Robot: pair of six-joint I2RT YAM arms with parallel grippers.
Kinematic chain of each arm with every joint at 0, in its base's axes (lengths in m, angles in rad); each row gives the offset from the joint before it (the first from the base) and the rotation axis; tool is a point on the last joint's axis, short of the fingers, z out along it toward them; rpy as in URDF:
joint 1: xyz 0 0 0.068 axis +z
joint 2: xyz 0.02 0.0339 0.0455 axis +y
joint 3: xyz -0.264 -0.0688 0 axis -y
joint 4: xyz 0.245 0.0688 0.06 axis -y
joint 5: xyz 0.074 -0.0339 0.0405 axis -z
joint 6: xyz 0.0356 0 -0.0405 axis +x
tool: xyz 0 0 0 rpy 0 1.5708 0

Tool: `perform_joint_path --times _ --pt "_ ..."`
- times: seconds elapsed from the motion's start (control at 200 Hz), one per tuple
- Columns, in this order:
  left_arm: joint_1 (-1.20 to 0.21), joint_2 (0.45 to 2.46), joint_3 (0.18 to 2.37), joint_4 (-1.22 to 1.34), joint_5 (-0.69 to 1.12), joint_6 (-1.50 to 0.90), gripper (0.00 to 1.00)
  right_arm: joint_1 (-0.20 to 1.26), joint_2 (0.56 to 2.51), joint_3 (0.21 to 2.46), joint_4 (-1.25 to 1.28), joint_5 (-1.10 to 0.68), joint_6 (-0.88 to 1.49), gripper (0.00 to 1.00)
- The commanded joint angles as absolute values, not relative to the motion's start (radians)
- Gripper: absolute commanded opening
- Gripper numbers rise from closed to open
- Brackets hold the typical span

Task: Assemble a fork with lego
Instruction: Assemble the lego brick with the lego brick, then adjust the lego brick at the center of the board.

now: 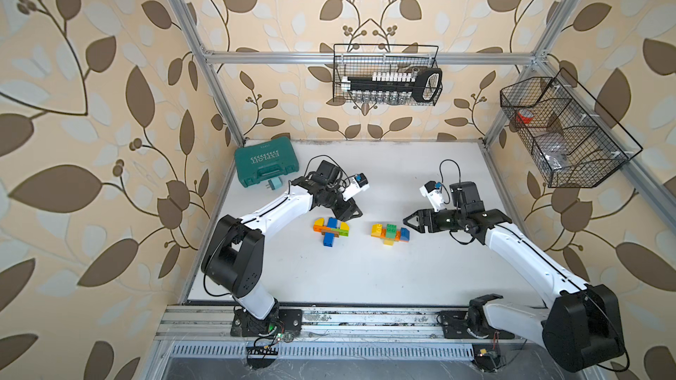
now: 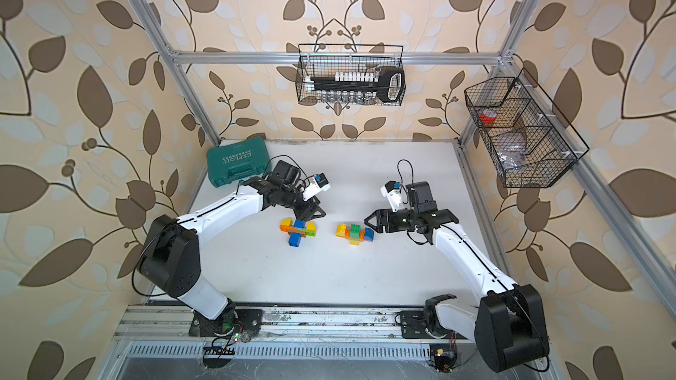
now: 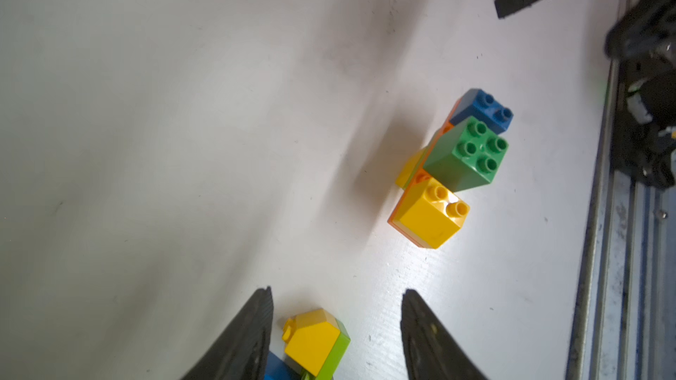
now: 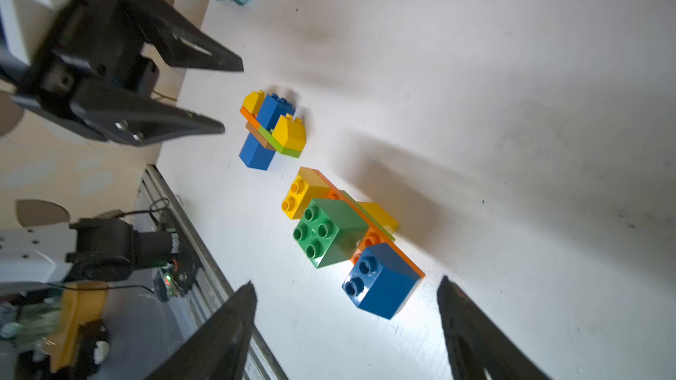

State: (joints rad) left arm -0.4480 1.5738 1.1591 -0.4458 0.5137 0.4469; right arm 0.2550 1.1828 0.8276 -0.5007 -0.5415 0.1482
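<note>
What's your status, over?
Left gripper open, empty. Right gripper open, empty. Blue-stemmed lego cluster and green-topped lego cluster on table, unjoined. Nothing between them.

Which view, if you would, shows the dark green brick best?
The right wrist view: the dark green brick is large, four studs clear. The left wrist view shows it about as large; in both top views it is tiny.

Near half of tabletop (image 1: pixel 365 279) bare: wide passage. Mid-tabletop, left lego cluster (image 1: pixel 331 230) and right lego cluster (image 1: pixel 390 232), narrow bare gap between. Crowding them: left gripper (image 1: pixel 353 215) just behind left one, right gripper (image 1: pixel 409 225) just beside right one, jaws apart. Far left corner filled by teal case (image 1: pixel 265 168). On right wall, wire basket (image 1: pixel 601 109).
</note>
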Motion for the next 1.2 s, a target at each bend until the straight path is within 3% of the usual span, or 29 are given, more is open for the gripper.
perform_joint_path --times 0.0,0.165,0.35,0.67,1.195 --pt "-0.426 1.498 1.100 -0.374 0.519 0.252 0.58 0.322 1.178 0.918 -0.675 -0.404 -0.063 0.77" --pt "-0.390 1.412 1.006 -0.300 0.433 0.091 0.57 0.434 1.236 1.023 -0.841 -0.299 -0.337 0.75" --pt "-0.379 1.363 0.957 -0.274 0.418 0.010 0.57 0.456 1.331 1.147 -0.929 -0.378 -0.503 0.76" --pt "-0.373 1.362 0.927 -0.258 0.404 -0.021 0.56 0.538 1.486 1.198 -0.866 -0.353 -0.597 0.74" --pt "-0.350 1.406 0.950 -0.282 0.425 -0.022 0.52 0.548 1.599 1.210 -0.811 -0.274 -0.634 0.72"
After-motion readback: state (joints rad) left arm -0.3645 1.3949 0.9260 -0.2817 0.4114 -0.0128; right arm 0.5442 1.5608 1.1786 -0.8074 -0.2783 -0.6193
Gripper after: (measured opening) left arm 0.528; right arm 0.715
